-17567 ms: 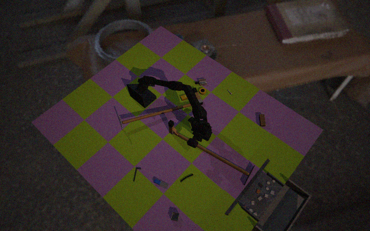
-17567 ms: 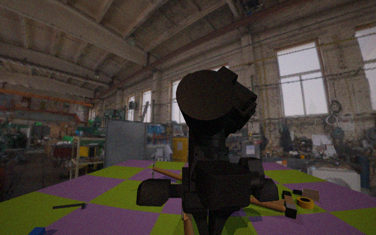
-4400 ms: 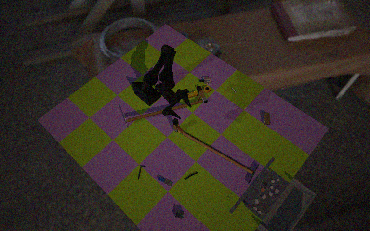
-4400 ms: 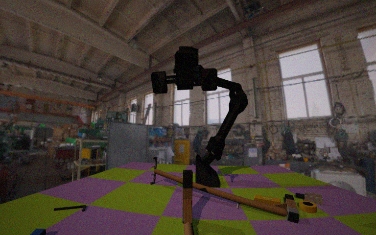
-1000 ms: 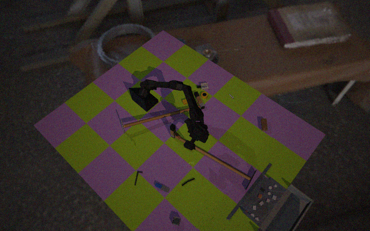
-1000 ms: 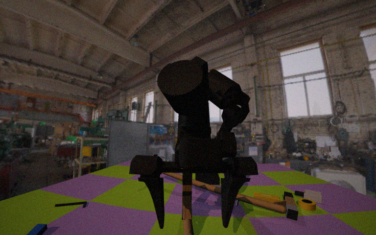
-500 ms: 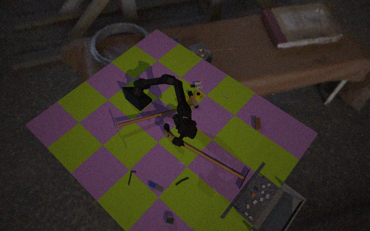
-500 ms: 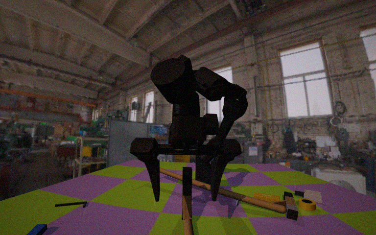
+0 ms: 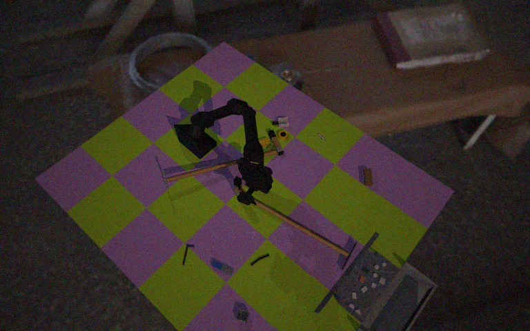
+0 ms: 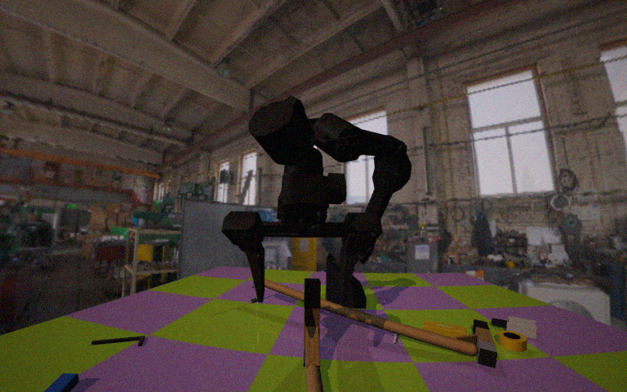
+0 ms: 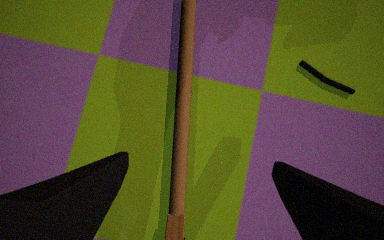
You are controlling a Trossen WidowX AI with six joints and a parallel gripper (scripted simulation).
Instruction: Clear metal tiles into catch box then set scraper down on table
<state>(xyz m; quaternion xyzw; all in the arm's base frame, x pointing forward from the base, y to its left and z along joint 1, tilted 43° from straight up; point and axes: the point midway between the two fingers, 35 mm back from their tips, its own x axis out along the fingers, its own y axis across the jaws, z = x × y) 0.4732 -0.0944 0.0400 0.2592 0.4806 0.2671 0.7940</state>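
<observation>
The long scraper (image 9: 301, 228) (image 10: 312, 340) (image 11: 182, 115) lies flat on the checkered table, a wooden handle with a dark blade at the end nearest the steel bench plate (image 9: 346, 287). Several small metal tiles (image 9: 364, 289) lie on the plate, one of them orange (image 9: 362, 279). The catch box (image 9: 406, 302) adjoins the plate's far end. My gripper (image 9: 241, 191) (image 10: 300, 296) (image 11: 201, 163) is open, low over the handle's end farthest from the blade. One finger stands on each side of the handle, apart from it.
A second long-handled tool (image 9: 214, 167) (image 10: 384, 323) lies behind the gripper. That tool's cross-grip and a yellow tape roll (image 9: 282, 134) (image 10: 511, 340) lie near the arm. A black bar (image 9: 259, 258) (image 11: 325, 77), an angled key (image 9: 186, 252) and a blue block (image 9: 217, 264) lie in front.
</observation>
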